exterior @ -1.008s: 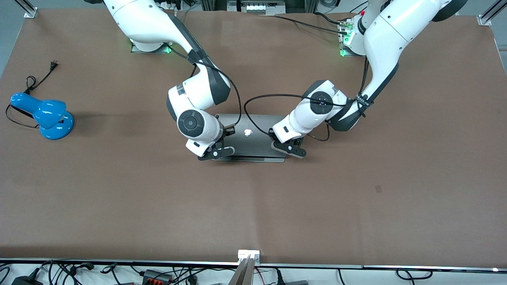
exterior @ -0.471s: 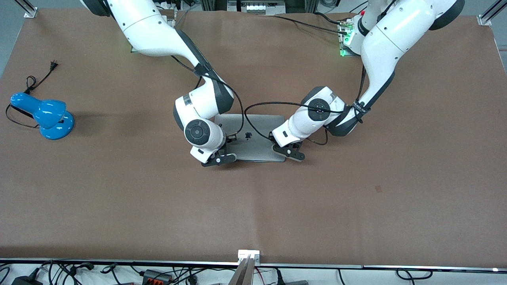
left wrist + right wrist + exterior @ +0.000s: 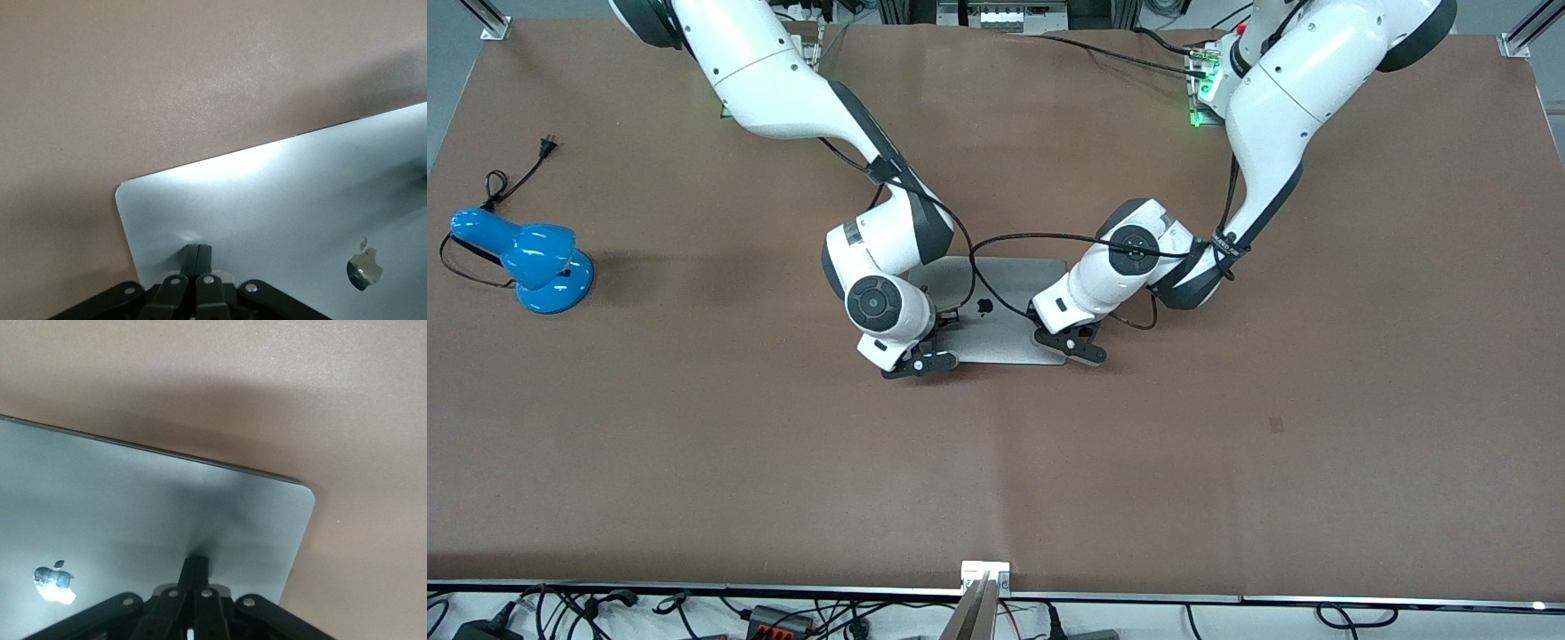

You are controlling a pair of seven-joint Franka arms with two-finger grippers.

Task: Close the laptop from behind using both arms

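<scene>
Both grippers have their fingers pressed together and tips resting on the laptop (image 3: 996, 311), which I see lying lid-down and flat near the middle of the table (image 3: 694, 444), nearer the edge where the arms' bases stand than the edge by the front camera. From the wrist views, the left gripper (image 3: 198, 252) touches the silver lid near one corner and the right gripper (image 3: 195, 564) touches it near the other. Off toward the right arm's end of the table sits a blue desk lamp (image 3: 525, 258).
</scene>
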